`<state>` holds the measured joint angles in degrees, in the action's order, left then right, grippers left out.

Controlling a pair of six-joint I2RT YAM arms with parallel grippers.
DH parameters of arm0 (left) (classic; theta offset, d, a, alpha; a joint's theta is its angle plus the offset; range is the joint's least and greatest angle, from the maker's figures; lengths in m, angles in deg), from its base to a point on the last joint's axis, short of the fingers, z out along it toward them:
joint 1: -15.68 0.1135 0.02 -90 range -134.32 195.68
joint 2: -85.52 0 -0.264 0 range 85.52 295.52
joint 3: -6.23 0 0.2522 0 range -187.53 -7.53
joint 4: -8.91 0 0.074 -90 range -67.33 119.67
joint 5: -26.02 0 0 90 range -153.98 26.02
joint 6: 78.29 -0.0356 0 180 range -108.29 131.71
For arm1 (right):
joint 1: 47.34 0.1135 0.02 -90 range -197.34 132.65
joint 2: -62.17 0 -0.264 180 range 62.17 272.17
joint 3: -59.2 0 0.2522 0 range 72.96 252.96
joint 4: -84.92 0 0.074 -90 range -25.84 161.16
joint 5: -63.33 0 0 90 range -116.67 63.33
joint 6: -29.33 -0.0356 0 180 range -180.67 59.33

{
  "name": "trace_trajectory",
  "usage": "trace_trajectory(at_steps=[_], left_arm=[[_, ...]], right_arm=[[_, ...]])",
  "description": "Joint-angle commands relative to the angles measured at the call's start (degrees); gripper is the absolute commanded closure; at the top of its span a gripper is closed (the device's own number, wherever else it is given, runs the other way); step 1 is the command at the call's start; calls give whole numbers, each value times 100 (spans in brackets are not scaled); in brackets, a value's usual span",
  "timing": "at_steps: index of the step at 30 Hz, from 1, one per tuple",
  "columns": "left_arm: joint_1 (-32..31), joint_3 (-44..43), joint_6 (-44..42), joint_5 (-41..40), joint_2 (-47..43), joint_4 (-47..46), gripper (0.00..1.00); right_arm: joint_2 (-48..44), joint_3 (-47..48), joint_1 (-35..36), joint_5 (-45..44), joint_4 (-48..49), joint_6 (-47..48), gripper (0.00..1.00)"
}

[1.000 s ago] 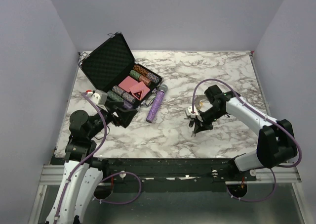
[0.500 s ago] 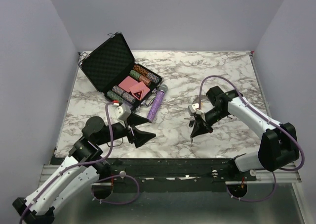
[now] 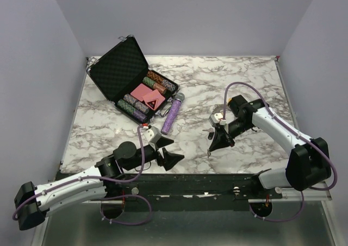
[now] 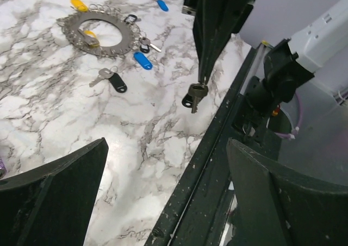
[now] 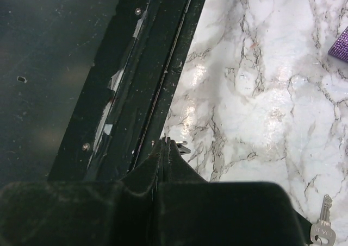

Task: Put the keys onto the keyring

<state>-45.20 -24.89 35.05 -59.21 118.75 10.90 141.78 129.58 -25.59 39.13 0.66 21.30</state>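
L end effector [image 3: 171,152] wide open, empty; R end effector [image 3: 212,146] shut, pinching a key.

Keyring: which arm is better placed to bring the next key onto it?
Probably right: the right gripper is shut on a key hanging above the table, not far from the keyring. The left gripper is open and empty.

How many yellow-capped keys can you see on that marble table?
2. One yellow-capped key lies just outside the keyring; the other sits inside the ring's opening. Others could be hidden among the strung keys.
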Motion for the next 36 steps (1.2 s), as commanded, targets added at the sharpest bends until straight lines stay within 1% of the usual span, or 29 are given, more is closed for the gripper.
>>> trace_trajectory(at_steps=[1,4,6,10,16,20,22,24,29,36], left_arm=[[-55,531,399,-881,-290,-1177,1],[-64,953,479,-926,-563,-1739,1],[-55,1165,514,-891,-704,-1977,4],[-73,1253,392,-636,-783,-1943,9],[-143,1323,-100,-486,-739,-2066,9],[-143,1341,-198,-618,-748,-2119,7],[-143,1376,-136,-749,-748,-2189,5],[-143,1499,4,-908,-766,-2460,1],[-143,1867,347,-1224,-932,-2945,1],[-143,1789,260,-1137,-1117,-2541,1]], right_arm=[[-157,-81,39,337,-96,99,99],[-174,-90,39,346,-96,99,99],[-201,-98,39,355,-69,73,99],[-192,-116,21,390,10,-32,99],[-139,-169,30,425,124,-190,99],[-104,-169,30,425,177,-243,99],[-86,-186,30,416,194,-252,99],[-78,-186,30,407,212,-252,99],[-78,-178,21,407,221,-270,99],[-69,-195,21,398,247,-287,99]])
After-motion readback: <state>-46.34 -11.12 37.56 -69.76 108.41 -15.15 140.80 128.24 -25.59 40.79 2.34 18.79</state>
